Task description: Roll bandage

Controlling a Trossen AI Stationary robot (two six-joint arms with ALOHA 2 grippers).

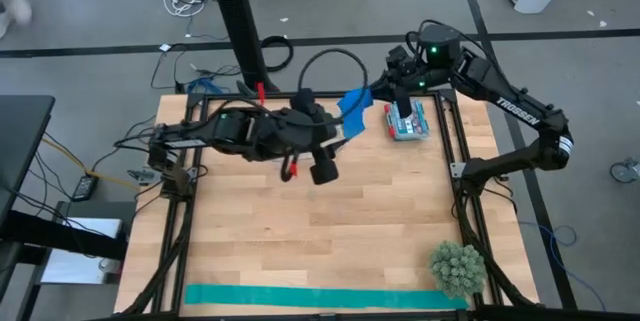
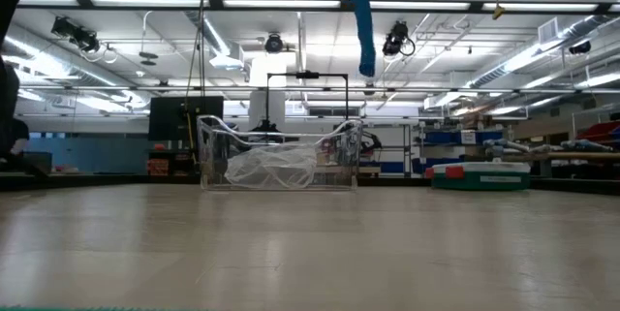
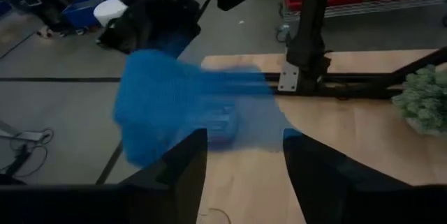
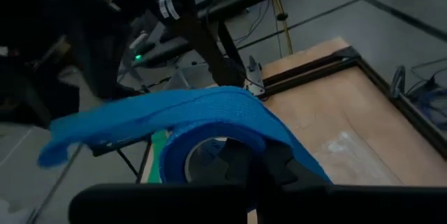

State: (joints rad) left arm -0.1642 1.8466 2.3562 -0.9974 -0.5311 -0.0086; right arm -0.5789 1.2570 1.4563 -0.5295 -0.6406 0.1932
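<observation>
The bandage [image 1: 354,111] is being held aloft at twelve o'clock over the counter [image 1: 320,231], pinched in the right gripper [image 1: 385,89], jaws closed on its half-wound roll. The left gripper [image 3: 241,165] is standing wide and empty beside the loose tail. Soft, light, stretchy fabric; the tail's end is likely best taken.

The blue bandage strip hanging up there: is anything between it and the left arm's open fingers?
Nothing visible. The royal-blue elastic fabric bandage hangs right ahead of the left gripper, whose fingers are spread with only air between. The right gripper, shut, holds the bandage's rolled end above the table's far edge.
</observation>
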